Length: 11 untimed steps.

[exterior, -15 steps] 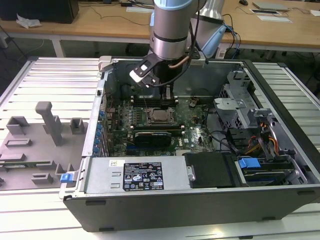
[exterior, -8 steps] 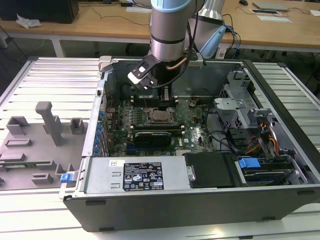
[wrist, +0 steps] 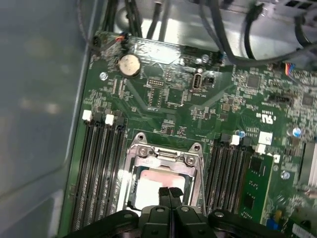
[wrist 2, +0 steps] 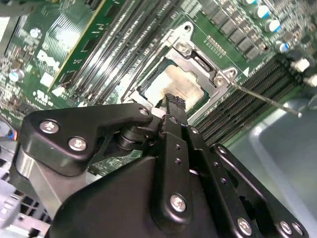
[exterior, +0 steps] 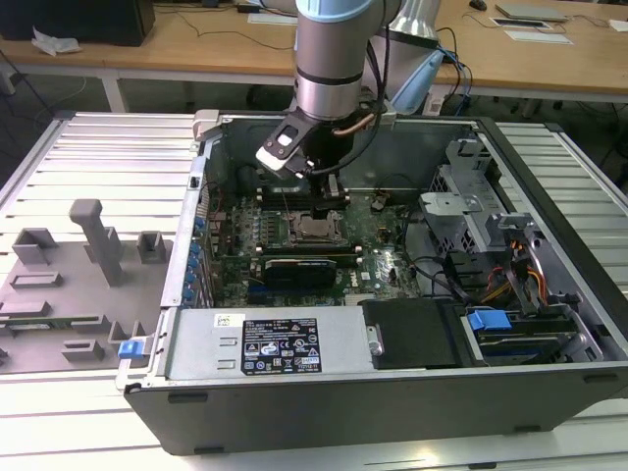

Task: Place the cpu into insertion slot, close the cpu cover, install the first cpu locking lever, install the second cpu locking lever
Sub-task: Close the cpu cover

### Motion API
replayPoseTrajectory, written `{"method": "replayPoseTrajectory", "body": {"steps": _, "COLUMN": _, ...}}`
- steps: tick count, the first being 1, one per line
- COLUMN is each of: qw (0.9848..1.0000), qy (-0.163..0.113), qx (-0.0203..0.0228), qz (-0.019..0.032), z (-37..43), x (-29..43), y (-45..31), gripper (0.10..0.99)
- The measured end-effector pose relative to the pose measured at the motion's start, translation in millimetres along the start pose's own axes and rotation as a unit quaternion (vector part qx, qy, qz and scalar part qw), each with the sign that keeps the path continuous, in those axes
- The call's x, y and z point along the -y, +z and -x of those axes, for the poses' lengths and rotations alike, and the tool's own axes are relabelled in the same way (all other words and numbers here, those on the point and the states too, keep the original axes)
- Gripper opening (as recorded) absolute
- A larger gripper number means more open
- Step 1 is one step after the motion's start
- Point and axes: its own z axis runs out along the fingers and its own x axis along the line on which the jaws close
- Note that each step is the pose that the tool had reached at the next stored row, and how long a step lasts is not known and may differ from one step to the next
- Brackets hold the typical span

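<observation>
Wooden desks [exterior: 196,49] stand far behind a ribbed metal table [exterior: 88,147] bearing the open computer case [exterior: 392,412]; the black gripper [wrist: 169,191], fingers together, is over the pale silver-grey cpu [wrist: 148,186].

Wooden desks [exterior: 196,44] stand behind a ribbed pale metal worktable [exterior: 108,157].

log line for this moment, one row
gripper: shut, tips just above cpu | cpu cover: down around cpu, pale top showing in window | locking lever: sticking out sideways
</observation>
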Motion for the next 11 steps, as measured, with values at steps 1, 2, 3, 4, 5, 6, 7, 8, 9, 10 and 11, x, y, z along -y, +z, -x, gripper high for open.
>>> {"method": "replayPoseTrajectory", "body": {"steps": 1, "qw": 1.0000, "qy": -0.008, "qx": 0.0020, "qz": -0.0003, "z": 0.0, "x": 0.0, "y": 0.0, "gripper": 0.106}}
{"method": "replayPoseTrajectory", "body": {"steps": 2, "qw": 0.9998, "qy": -0.021, "qx": 0.0050, "qz": -0.0007, "z": 0.0, "x": 0.1, "y": 0.0, "gripper": 0.106}}
{"method": "replayPoseTrajectory", "body": {"steps": 3, "qw": 0.9996, "qy": -0.029, "qx": 0.0070, "qz": -0.0009, "z": 0.0, "x": 0.1, "y": 0.0, "gripper": 0.106}}
{"method": "replayPoseTrajectory", "body": {"steps": 4, "qw": 0.9993, "qy": -0.037, "qx": 0.0089, "qz": -0.0012, "z": 0.0, "x": 0.1, "y": 0.0, "gripper": 0.106}}
{"method": "replayPoseTrajectory", "body": {"steps": 5, "qw": 0.9989, "qy": -0.045, "qx": 0.0108, "qz": -0.0014, "z": 0.0, "x": 0.1, "y": 0.0, "gripper": 0.106}}
{"method": "replayPoseTrajectory", "body": {"steps": 6, "qw": 0.9983, "qy": -0.057, "qx": 0.0132, "qz": -0.0016, "z": 0.0, "x": 0.1, "y": 0.0, "gripper": 0.106}}
{"method": "replayPoseTrajectory", "body": {"steps": 7, "qw": 0.9978, "qy": -0.065, "qx": 0.0147, "qz": -0.0017, "z": 0.0, "x": 0.1, "y": 0.0, "gripper": 0.106}}
{"method": "replayPoseTrajectory", "body": {"steps": 8, "qw": 0.9969, "qy": -0.077, "qx": 0.0169, "qz": -0.0019, "z": 0.0, "x": 0.1, "y": 0.0, "gripper": 0.106}}
{"method": "replayPoseTrajectory", "body": {"steps": 9, "qw": 0.9961, "qy": -0.086, "qx": 0.0183, "qz": -0.0020, "z": 0.0, "x": 0.1, "y": 0.0, "gripper": 0.106}}
{"method": "replayPoseTrajectory", "body": {"steps": 10, "qw": 0.9954, "qy": -0.094, "qx": 0.0199, "qz": -0.0021, "z": 0.0, "x": 0.1, "y": 0.0, "gripper": 0.106}}
{"method": "replayPoseTrajectory", "body": {"steps": 11, "qw": 0.9941, "qy": -0.106, "qx": 0.0224, "qz": -0.0024, "z": 0.0, "x": 0.2, "y": 0.0, "gripper": 0.106}}
